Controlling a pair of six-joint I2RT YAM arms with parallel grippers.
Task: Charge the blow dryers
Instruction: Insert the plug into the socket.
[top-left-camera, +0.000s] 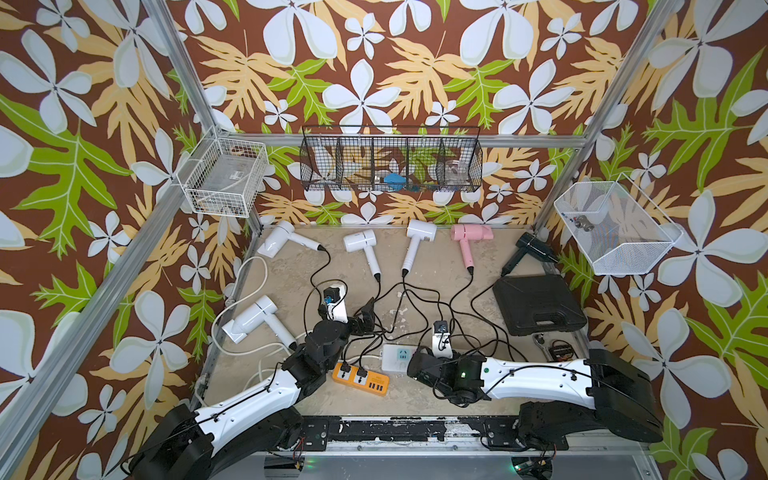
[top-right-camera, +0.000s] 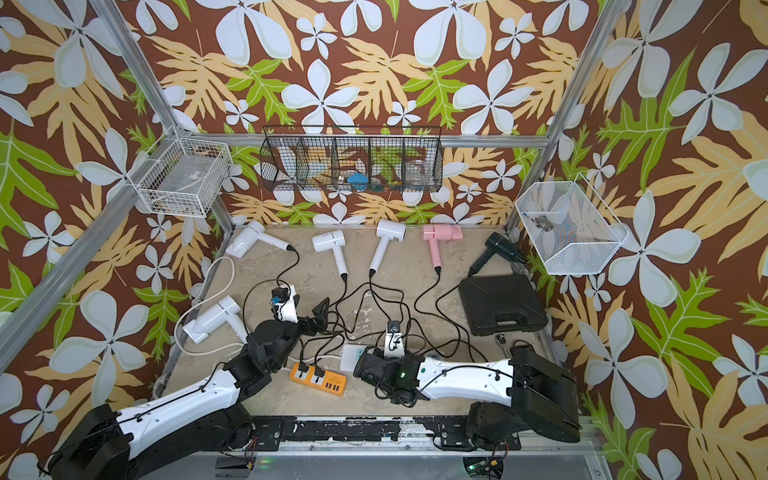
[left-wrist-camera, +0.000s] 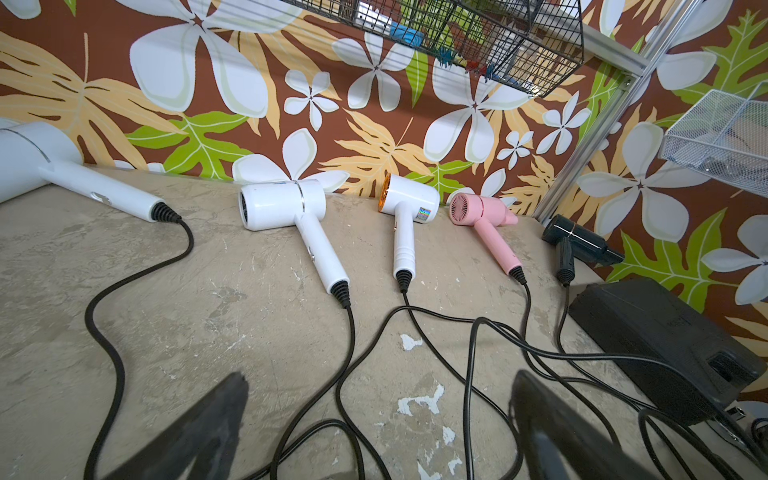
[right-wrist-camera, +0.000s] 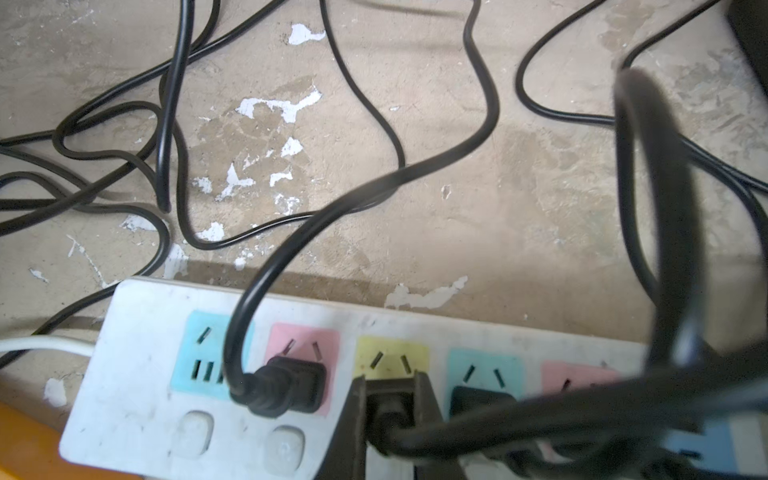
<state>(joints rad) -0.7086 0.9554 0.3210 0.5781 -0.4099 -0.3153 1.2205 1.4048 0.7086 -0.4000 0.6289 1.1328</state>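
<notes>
Okay, we see the right gripper (right-wrist-camera: 390, 384) clamped on a black plug (right-wrist-camera: 388, 413) at the yellow socket of the white power strip (right-wrist-camera: 137, 374); we cannot tell whether the pins are fully in. A second plug (right-wrist-camera: 291, 386) sits in the pink socket beside it, and a third plug (right-wrist-camera: 478, 399) in the blue socket on the other side. The left gripper (left-wrist-camera: 380, 376) is spread wide and holds nothing, hovering over loose cords (left-wrist-camera: 468, 374) near the table middle. We count six blow dryers (top-left-camera: 360, 242) lying on the table (top-left-camera: 282, 282), all apart from both grippers. Three white ones, the pink dryer (top-left-camera: 471, 235) and the black dryer (top-left-camera: 530, 247) lie in a row along the back wall. One more white dryer (top-left-camera: 251, 320) lies on the left side beside the left arm. The black case (top-left-camera: 536, 305) lies just in front of the black dryer. The orange power strip (top-left-camera: 361, 378) sits at the front, just left of the white one, with two plugs in it.
</notes>
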